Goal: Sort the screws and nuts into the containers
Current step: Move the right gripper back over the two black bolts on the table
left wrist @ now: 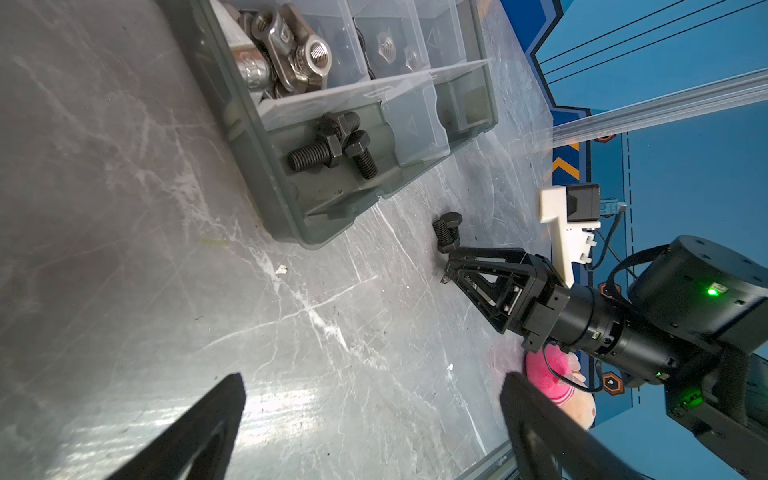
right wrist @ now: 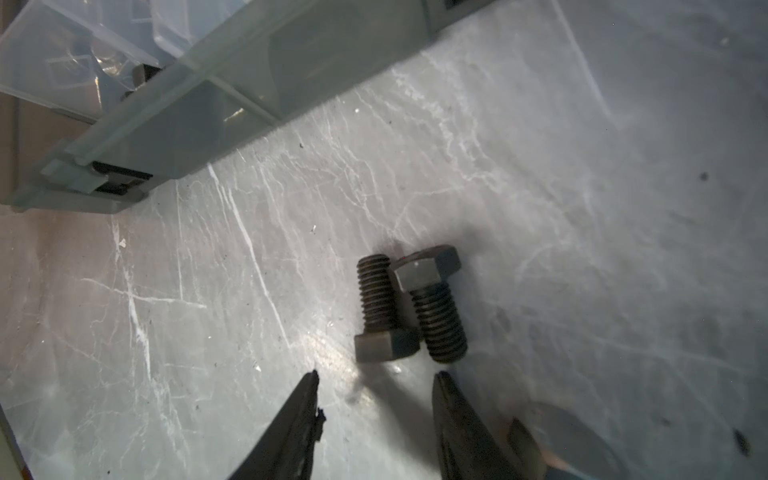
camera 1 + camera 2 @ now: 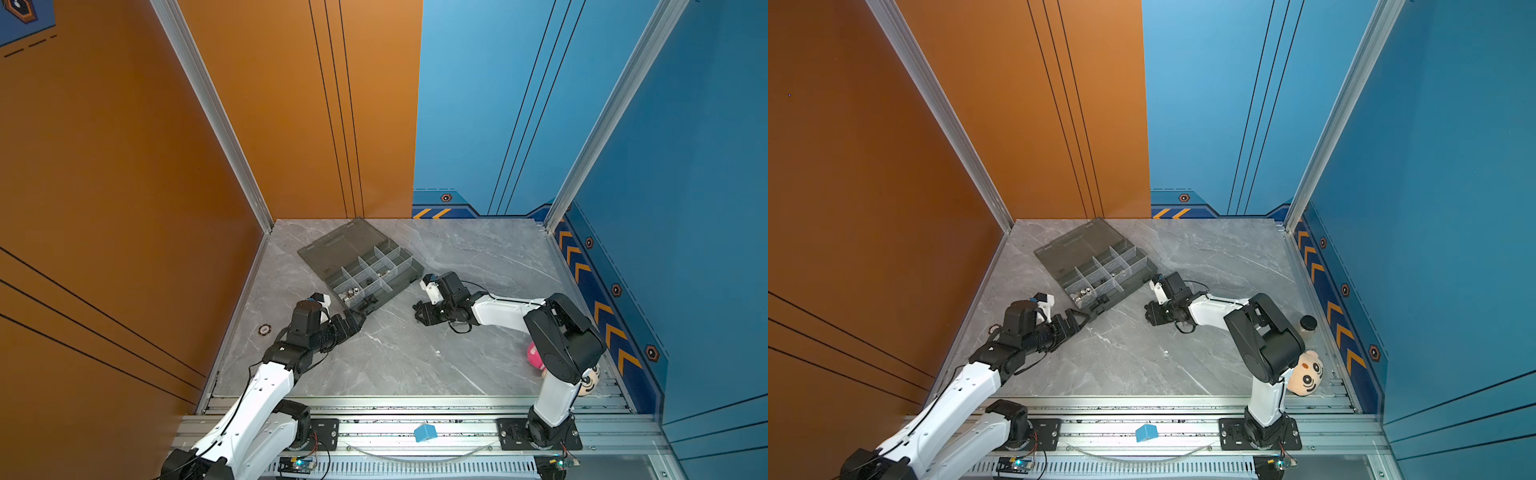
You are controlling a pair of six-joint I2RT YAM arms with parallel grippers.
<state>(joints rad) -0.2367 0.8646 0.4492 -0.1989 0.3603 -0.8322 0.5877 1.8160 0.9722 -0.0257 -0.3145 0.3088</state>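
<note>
On the worktop point(image 2: 582, 166) just beside the containers point(image 2: 291, 62), two black screws point(image 2: 436, 307) lie touching, your right gripper point(image 2: 377, 376) half-spread and empty just short of them, so centre on one shank before closing, left gripper point(image 1: 372, 376) wide, empty

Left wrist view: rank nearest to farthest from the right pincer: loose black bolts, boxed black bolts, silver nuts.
1. Loose black bolts, on the table just off the right pincer tips.
2. Boxed black bolts, in a corner compartment of the organizer.
3. Silver nuts, in the compartment beyond.
</note>
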